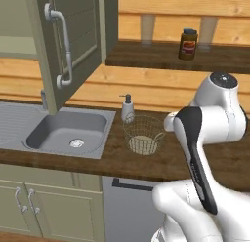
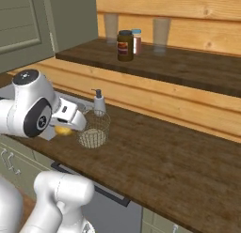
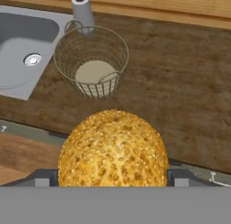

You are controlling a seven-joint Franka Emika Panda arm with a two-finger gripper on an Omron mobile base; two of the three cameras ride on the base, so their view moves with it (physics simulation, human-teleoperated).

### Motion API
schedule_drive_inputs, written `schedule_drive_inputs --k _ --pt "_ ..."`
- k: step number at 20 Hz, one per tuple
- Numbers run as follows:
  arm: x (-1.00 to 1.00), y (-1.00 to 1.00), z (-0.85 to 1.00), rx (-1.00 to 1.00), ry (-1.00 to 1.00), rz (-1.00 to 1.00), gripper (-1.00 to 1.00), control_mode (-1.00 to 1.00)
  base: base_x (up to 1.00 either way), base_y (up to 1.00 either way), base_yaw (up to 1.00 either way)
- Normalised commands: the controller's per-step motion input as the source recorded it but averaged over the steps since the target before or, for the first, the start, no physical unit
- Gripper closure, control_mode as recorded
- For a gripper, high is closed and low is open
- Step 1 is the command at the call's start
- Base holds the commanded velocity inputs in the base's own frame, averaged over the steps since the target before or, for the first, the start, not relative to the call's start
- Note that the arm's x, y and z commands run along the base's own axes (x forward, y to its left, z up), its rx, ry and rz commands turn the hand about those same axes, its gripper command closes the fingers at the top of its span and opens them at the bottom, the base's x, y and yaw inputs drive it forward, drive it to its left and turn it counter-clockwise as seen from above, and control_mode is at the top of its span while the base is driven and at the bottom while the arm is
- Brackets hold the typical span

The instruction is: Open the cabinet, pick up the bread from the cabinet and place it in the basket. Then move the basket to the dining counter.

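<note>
Near the worktop's front edge, the gripper (image 3: 113, 180) grasps the bread (image 3: 113, 148) between wide-spread jaws, short of the wire basket (image 3: 91, 61) beside the soap dispenser (image 3: 82, 11). It should carry the bun forward until centred over the rim, then lower before letting go.

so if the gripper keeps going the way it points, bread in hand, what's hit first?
Probably the worktop near its front edge, just short of the basket. The gripper holds the bread; depth is unclear.

Soap dispenser (image 1: 127, 108) beside sink (image 1: 68, 131); jar (image 1: 188, 44) on shelf (image 1: 195, 59).
</note>
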Motion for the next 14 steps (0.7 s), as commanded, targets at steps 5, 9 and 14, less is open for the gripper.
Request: schedule_drive_inputs --k 5,9,14 --pt "0.89 0.03 -0.06 0.00 0.00 0.00 1.00 -1.00 0.00 0.00 0.00" --pt "0.94 0.05 -0.25 0.00 0.03 0.00 1.00 -1.00 0.00 0.00 0.00" --pt "0.98 0.02 -0.54 0.00 0.08 0.00 1.00 -1.00 0.00 0.00 0.00"
